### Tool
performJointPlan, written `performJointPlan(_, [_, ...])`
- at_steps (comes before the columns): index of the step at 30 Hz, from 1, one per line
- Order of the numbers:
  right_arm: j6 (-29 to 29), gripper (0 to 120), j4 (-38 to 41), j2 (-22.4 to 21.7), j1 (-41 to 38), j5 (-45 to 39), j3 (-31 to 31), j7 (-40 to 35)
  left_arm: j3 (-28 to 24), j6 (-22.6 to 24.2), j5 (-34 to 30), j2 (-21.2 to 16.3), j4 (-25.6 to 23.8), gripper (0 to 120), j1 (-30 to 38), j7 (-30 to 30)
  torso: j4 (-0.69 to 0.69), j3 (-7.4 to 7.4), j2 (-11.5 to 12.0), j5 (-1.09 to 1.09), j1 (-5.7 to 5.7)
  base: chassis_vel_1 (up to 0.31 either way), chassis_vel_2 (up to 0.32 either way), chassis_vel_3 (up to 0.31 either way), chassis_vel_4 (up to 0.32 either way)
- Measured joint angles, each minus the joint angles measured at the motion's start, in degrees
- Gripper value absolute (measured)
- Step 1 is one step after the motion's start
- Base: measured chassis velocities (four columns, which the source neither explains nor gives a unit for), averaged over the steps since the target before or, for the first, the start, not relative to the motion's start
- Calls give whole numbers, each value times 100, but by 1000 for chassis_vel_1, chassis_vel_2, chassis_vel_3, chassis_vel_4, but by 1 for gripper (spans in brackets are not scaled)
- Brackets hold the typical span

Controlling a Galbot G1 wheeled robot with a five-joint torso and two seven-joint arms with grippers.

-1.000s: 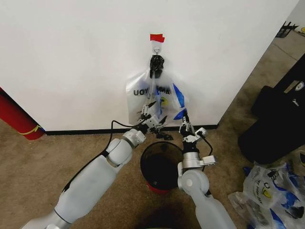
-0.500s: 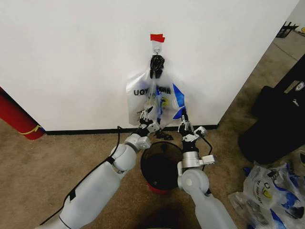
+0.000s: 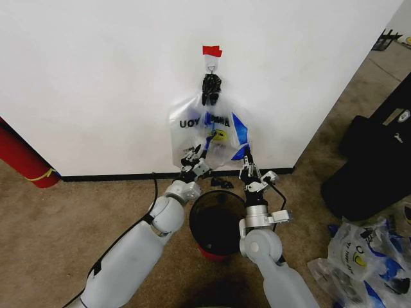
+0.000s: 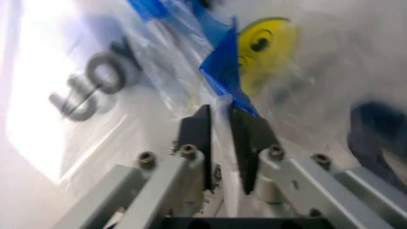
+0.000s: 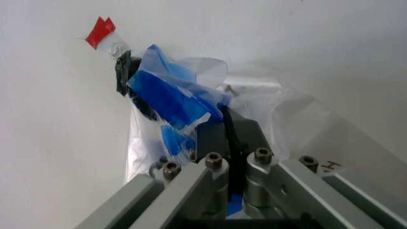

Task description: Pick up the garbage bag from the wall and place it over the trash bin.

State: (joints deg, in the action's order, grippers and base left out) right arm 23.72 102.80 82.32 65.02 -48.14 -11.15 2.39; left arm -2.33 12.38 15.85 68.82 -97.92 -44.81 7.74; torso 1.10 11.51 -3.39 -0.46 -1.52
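The garbage bag (image 3: 209, 131), translucent whitish plastic with blue patches, mirrored lettering and a yellow smiley, hangs by knotted handles from a hook (image 3: 210, 63) on the white wall (image 3: 96, 77), under a red tape strip (image 3: 211, 51). My left gripper (image 3: 194, 156) is at the bag's lower left edge. In the left wrist view its fingers (image 4: 198, 138) are pinched on a fold of the film (image 4: 222, 81). My right gripper (image 3: 246, 160) is shut on the bag's lower right blue corner (image 5: 171, 100). The black mesh trash bin (image 3: 217, 221) with its red base stands just below both grippers.
A red cylinder (image 3: 22, 160) leans at the left by the black baseboard (image 3: 109, 176). A big black case (image 3: 376, 147) stands at the right, with more printed bags (image 3: 363, 260) on the carpet beside it. A small black object (image 3: 222, 183) lies behind the bin.
My left arm has swung in toward the wall, and its gripper, open before, has moved to the bag's lower edge and shut on it. The right gripper has kept its hold.
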Motion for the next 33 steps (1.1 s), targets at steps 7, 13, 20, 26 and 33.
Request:
performJointPlan(7, [8,0,-7,8,30,22,-31,2,176,-12,-965,-50,-62,0,25,210,0,0,0,0,0,0,0,0,0])
performJointPlan(13, [21,0,9,17,70,28,-77,2,359,-75,-2688,17,-266,0,-136,324,0,0,0,0,0,0,0,0,0])
performJointPlan(20, [68,0,-79,-8,79,26,-188,11,824,-559,-5603,136,-651,0,-464,-579,0,0,0,0,0,0,0,0,0])
performJointPlan(26, [112,0,-206,-22,55,-24,-301,40,951,-1114,-6901,102,-303,0,-445,-1358,0,0,0,-1,0,0,0,0,0])
performJointPlan(33, [186,0,-319,-73,58,-225,-437,81,959,-1637,-6939,32,237,0,-286,-1648,0,0,0,1,0,0,0,0,0])
